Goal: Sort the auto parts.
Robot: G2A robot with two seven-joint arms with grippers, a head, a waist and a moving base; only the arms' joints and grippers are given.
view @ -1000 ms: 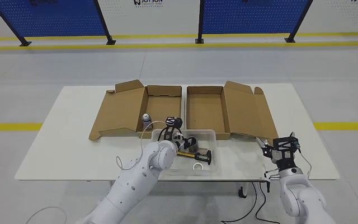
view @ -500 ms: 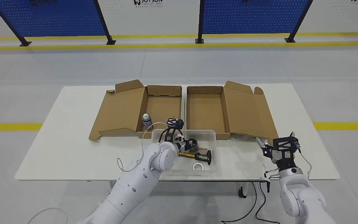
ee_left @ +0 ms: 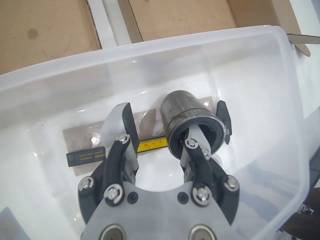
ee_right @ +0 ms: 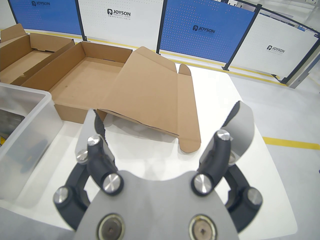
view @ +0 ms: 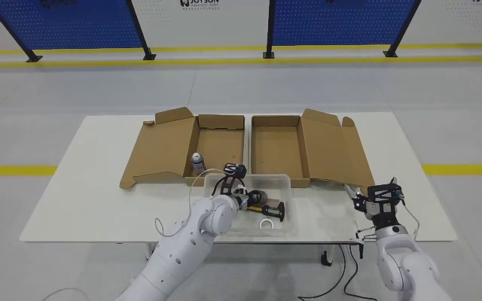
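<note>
A clear plastic bin stands near the table's front edge with the auto parts in it. My left gripper is down inside the bin and open. A dark metal cylindrical bearing lies with one finger inside its open end and the other finger outside it. Under the bearing lies a black and yellow caliper. A white ring rests near the bin's front wall. My right gripper hangs open over the table at the right, holding nothing.
Two open cardboard boxes sit behind the bin: the left box has a small bottle in it, and the right box has a flap spread toward my right gripper. Bare table lies at the far left.
My left gripper has sunk a little deeper into the bin, with one finger inside the bearing and the other outside. The right arm has not moved.
</note>
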